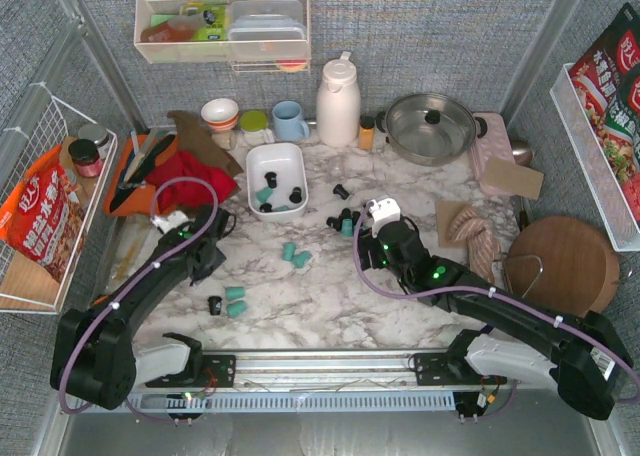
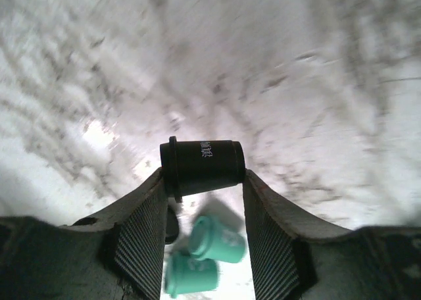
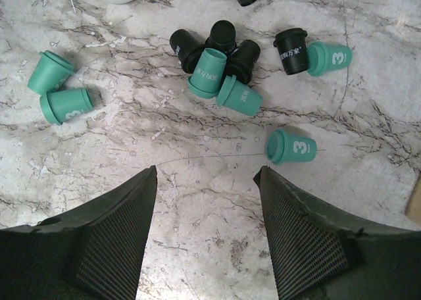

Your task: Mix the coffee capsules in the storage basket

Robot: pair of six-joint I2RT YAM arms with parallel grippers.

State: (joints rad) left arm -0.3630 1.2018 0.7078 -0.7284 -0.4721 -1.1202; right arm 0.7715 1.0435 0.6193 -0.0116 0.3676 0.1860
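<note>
My left gripper [image 2: 204, 181] is shut on a black coffee capsule [image 2: 204, 162], held sideways between the fingertips above the marble. Below it lie two teal capsules [image 2: 217, 237] and a black one [image 1: 215, 304]. In the top view this gripper [image 1: 210, 266] hangs left of centre, and the capsule it holds is hidden there. The white storage basket [image 1: 252, 166] stands behind it with two teal and a few black capsules inside. My right gripper [image 3: 206, 175] is open over bare marble, short of a mixed pile of capsules [image 3: 220, 60] and a lone teal one [image 3: 291, 146].
Two teal capsules [image 1: 295, 254] lie mid-table and a black one [image 1: 341, 190] right of the basket. Along the back stand a blue mug [image 1: 290, 121], a white thermos [image 1: 338, 101] and a steel pot [image 1: 431, 126]. A red cloth [image 1: 190, 181] lies left, a round wooden board [image 1: 560, 261] right.
</note>
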